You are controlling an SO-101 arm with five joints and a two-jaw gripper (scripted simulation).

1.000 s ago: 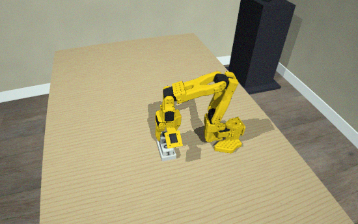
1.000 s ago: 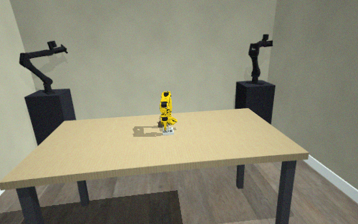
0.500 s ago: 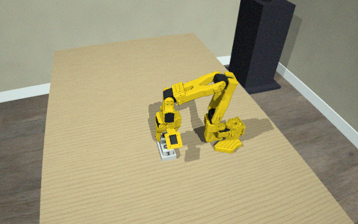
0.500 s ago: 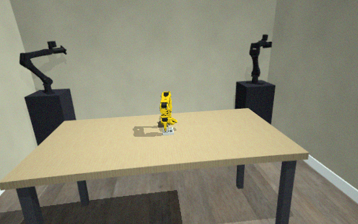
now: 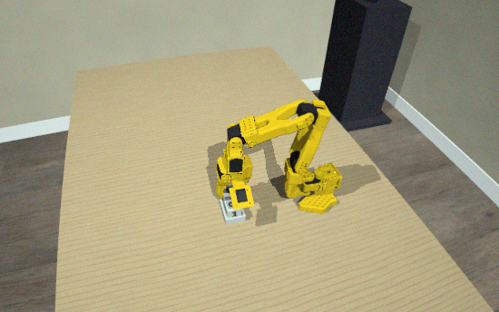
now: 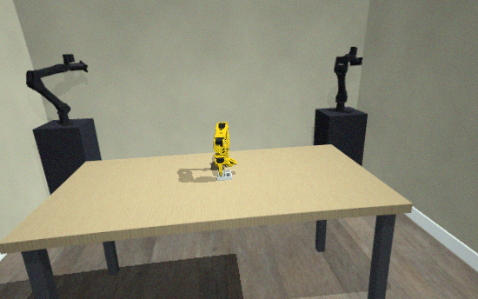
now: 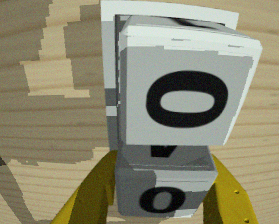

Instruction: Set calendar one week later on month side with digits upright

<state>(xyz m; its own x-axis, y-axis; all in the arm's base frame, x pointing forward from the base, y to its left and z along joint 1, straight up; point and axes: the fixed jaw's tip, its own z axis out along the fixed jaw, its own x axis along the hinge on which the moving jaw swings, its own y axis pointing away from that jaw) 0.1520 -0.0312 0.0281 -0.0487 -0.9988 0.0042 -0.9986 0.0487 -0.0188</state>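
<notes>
We see our yellow arm [image 5: 290, 120] bent over the wooden table [image 5: 154, 136], with its pincer [image 7: 164, 211] pointing down at the little white tray [image 5: 234, 219]. The pincer is squeezed tight on the near cube [image 7: 164, 185], which shows a 0. The far cube [image 7: 187, 83] also shows a big 0 on top and sits just beyond it, touching. From the top, a 1 shows by the tray's front.
</notes>
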